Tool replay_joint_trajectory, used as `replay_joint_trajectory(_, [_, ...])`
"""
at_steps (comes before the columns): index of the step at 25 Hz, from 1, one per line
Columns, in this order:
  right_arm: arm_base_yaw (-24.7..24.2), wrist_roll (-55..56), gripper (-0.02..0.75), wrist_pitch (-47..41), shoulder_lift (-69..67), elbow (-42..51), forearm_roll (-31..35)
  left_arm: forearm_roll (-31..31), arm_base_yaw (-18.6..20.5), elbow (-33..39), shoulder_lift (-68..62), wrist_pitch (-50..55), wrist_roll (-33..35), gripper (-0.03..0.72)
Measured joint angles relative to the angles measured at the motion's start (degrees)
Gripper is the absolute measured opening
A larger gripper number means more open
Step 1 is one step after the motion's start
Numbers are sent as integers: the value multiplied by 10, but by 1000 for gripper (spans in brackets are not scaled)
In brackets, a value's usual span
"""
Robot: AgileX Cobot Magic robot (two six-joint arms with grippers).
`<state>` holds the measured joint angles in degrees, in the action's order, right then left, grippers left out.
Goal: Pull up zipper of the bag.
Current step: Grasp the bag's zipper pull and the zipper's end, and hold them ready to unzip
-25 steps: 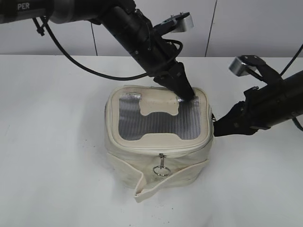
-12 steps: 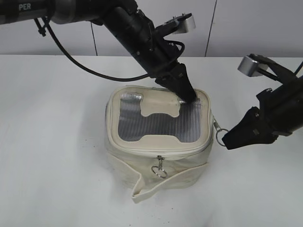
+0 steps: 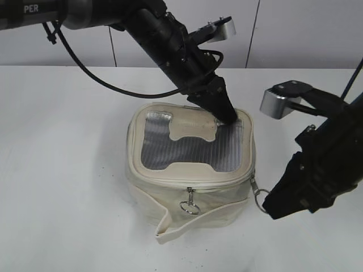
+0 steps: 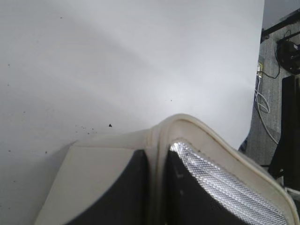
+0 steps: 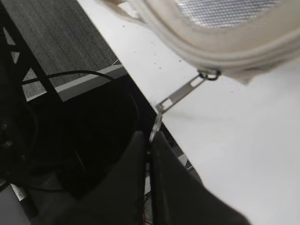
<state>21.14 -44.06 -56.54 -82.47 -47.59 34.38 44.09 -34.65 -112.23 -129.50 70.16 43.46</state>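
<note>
The pull [image 3: 256, 188] at the bag's right corner is being dragged round toward the front: a second ago it was lying on the right side near the back corner, half a second ago midway along that side, and now it is being held at the front right corner, beside the bag [image 3: 190, 170]. From this it is judged that the zipper [image 3: 221, 187] is being closed along the right edge and that the run toward the second pull [image 3: 190, 203], hanging at the middle of the front face, is what is left. The right gripper [image 3: 271, 205] is being carried slightly up and toward the camera with it; in the right wrist view its fingers are being pressed together on the ring [image 5: 154, 126] of the pull, with the metal tab [image 5: 183, 93] drawn taut to the slider on the lid seam. The bag is being kept in the middle of the table [image 3: 62, 141], and is being turned slightly, with its loose strap [image 3: 187, 224] shifted at the front. The lid [image 3: 187, 150] is being pressed down near its back right corner by the left gripper [image 3: 226, 115], much as in both earlier frames; its fingers [image 4: 126, 197] are being seen in the wrist view lying close together on either side of a raised cream seam [image 4: 157, 154], apparently pinching it, though this cannot be told for certain.
</note>
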Motion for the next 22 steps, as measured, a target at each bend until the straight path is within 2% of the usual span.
replay_joint_trajectory(4, [68,27,6,14,4,0,5,0,0,0,0,-1,-9,72])
replay_joint_trajectory(10, [157,29,6,110,-11,-9,73,-1,0,0,0,-3,-16,72])
replay_joint_trajectory(14, [192,28,6,134,-51,-47,88,-1,0,0,0,-3,-17,72])
replay_joint_trajectory(18, [199,53,13,135,-72,-65,91,-1,0,0,0,-2,-17,72])
replay_joint_trajectory(20, [202,82,62,133,-72,-67,80,-1,0,0,0,-5,-17,72])
replay_joint_trajectory(22, [205,120,171,128,-72,-70,60,-1,0,1,0,-8,-18,72])
